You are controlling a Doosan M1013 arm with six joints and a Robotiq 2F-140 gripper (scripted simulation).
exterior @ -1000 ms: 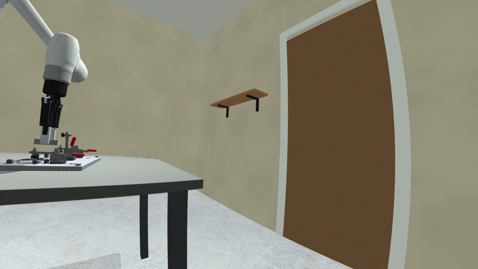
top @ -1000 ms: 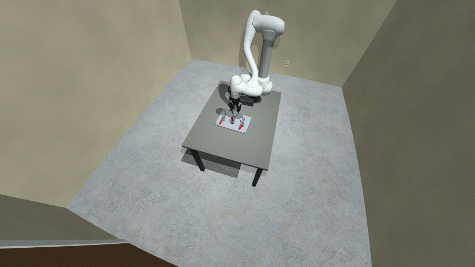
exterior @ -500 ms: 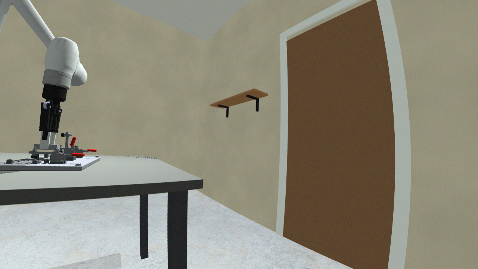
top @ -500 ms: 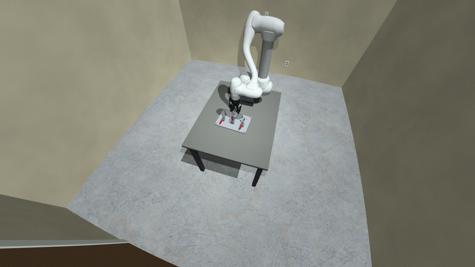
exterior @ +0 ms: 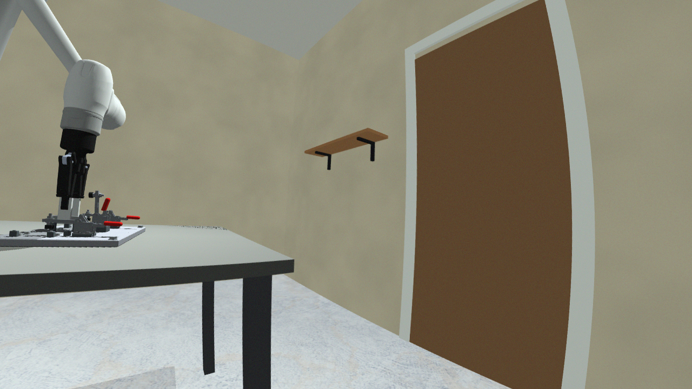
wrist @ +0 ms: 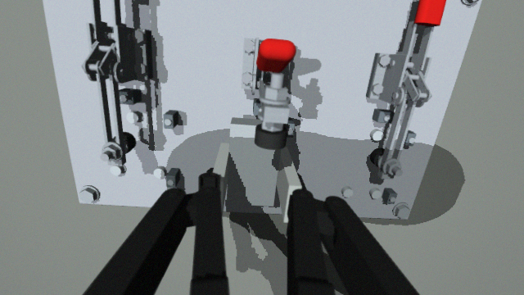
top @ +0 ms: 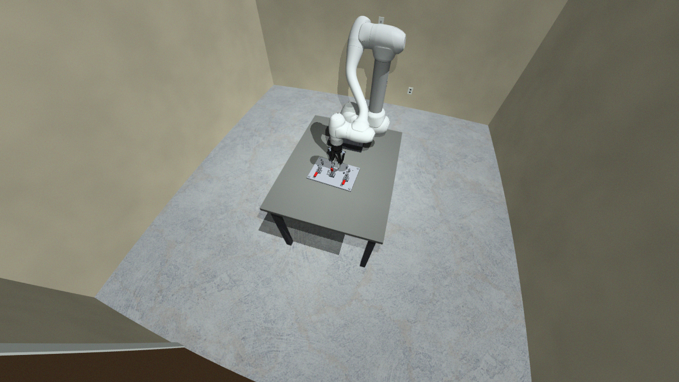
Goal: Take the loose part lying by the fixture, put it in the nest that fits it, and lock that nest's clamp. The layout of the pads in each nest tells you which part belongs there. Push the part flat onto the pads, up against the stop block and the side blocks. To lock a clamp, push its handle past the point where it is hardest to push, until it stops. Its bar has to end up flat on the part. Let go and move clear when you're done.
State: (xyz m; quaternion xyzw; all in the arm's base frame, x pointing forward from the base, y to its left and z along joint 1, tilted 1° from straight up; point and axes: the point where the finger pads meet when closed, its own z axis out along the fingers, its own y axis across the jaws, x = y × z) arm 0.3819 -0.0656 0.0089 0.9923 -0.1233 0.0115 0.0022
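A grey speckled floor (top: 199, 266) is enclosed by beige walls (top: 118, 118). A grey table (top: 353, 209) on dark legs (top: 286, 235) is set near the far wall, and the white arm (top: 375, 71) is mounted at its far edge. A pale fixture plate (top: 319, 179) with three clamps is laid on the table near the arm. In the wrist view, a clamp (wrist: 108, 102) is seen at the plate's left, a middle clamp (wrist: 272, 106) with its red handle (wrist: 275, 54) raised, and a clamp (wrist: 399, 102) at the right. The gripper (wrist: 254, 192) is closed on the part (wrist: 250, 172), a grey channel piece, which is held at the middle nest, just near of the middle clamp's tip; whether it is seated on the pads cannot be told. In the exterior view, a wooden shelf (exterior: 346, 141) on black brackets is fixed to the wall, and a brown door (exterior: 488, 203) in a pale frame is seen at the right.
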